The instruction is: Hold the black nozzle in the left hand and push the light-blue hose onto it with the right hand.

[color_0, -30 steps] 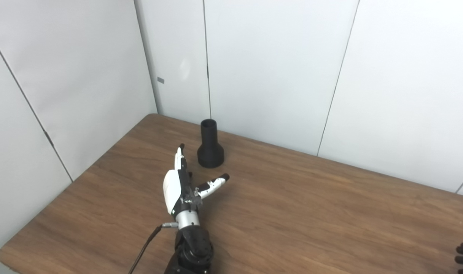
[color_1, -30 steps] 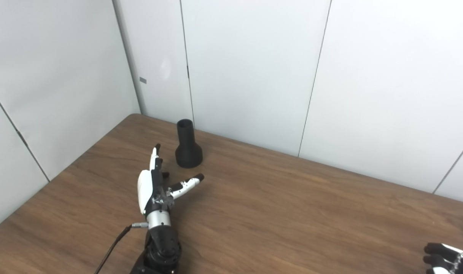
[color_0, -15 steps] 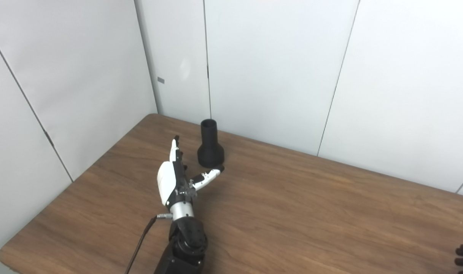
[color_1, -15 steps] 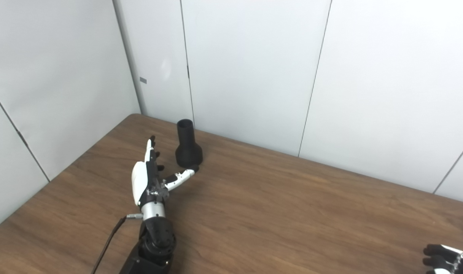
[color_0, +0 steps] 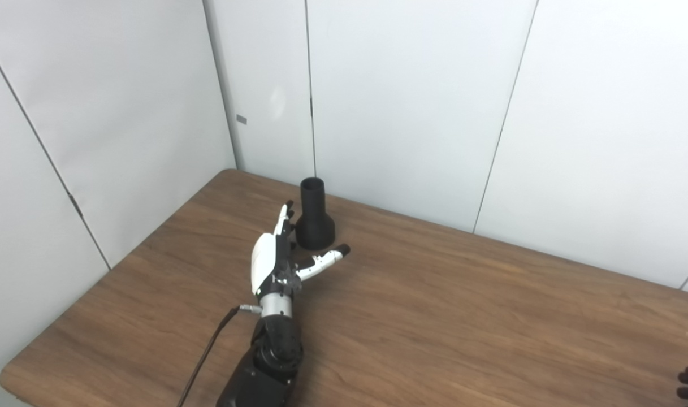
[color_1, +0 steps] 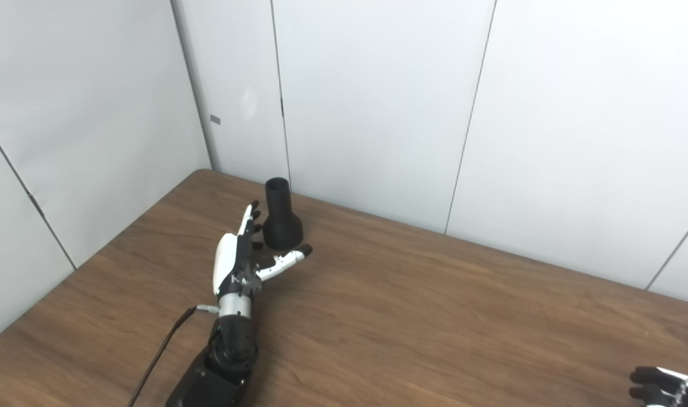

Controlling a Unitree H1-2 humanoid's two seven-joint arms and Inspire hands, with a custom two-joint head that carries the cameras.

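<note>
The black nozzle [color_0: 314, 219] stands upright, wide end down, near the far left corner of the wooden table [color_0: 445, 316]; it also shows in the right eye view [color_1: 281, 216]. My left hand [color_0: 276, 254] is open, its fingers reaching along the nozzle's left side and its thumb stretched out below the base, close to it but not closed on it. Only the dark fingertips of my right hand [color_1: 660, 384] show at the bottom right corner. I cannot tell whether that hand is open or shut. No light-blue hose is in view.
White wall panels [color_0: 411, 107] stand close behind the table and along its left side. The table's left edge [color_0: 66, 316] runs diagonally. A black cable [color_0: 208, 350] hangs from my left wrist.
My left hand has moved forward and a little right, from just short of the nozzle to right beside its base. The camera has shifted slightly. The nozzle has not moved.
</note>
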